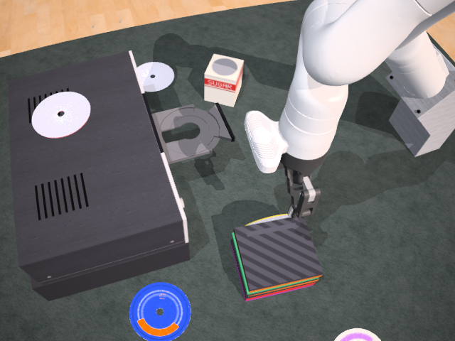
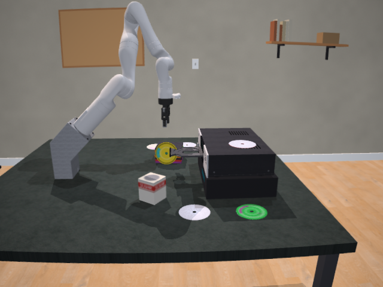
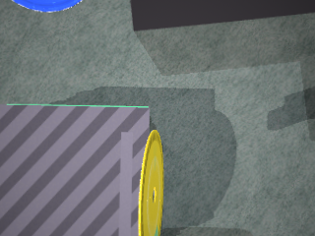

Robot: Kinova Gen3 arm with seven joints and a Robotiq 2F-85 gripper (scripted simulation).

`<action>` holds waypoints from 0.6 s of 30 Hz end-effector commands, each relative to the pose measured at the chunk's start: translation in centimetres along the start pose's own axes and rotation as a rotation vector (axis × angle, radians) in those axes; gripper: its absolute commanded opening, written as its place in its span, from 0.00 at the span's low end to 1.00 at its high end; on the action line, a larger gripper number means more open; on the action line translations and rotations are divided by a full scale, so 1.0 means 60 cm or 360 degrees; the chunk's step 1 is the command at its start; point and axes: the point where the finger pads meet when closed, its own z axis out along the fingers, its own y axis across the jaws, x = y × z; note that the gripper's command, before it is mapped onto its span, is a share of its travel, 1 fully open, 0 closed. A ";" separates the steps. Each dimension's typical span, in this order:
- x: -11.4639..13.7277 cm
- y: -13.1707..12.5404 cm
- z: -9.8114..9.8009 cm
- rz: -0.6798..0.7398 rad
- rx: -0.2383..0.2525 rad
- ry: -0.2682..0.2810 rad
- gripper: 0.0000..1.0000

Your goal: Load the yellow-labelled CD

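The yellow-labelled CD (image 1: 266, 219) (image 2: 161, 158) (image 3: 151, 172) stands on edge, nearly upright, at one side of a stack of cases with a striped top (image 1: 277, 253) (image 3: 64, 172). Its yellow label faces the exterior view. My gripper (image 1: 298, 213) (image 2: 164, 125) is open and empty, pointing down, clearly above the CD and stack in the exterior view. The fingers are not in the wrist view. The dark CD player (image 1: 117, 154) (image 2: 241, 165) (image 3: 221, 12) stands level, with its tray (image 1: 210, 126) (image 2: 195, 153) out and its round recess empty.
A sugar box (image 1: 220, 88) (image 2: 151, 194) stands near the tray. White discs lie beside the player (image 1: 163, 79) (image 2: 201, 214) and on its top (image 1: 75, 117) (image 2: 236, 143). A blue disc (image 1: 159, 299) (image 3: 46, 4), a green disc (image 2: 260, 211) and a pink-and-white disc (image 1: 356, 335) lie around.
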 end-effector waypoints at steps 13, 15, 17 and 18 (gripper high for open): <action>0.000 0.000 0.001 0.0000 -0.0003 0.0001 0.16; 0.000 0.000 0.002 0.0000 -0.0006 0.0001 0.16; 0.000 -0.001 0.006 0.0000 -0.0014 0.0001 0.16; 0.000 -0.001 0.008 0.0000 -0.0020 0.0001 0.16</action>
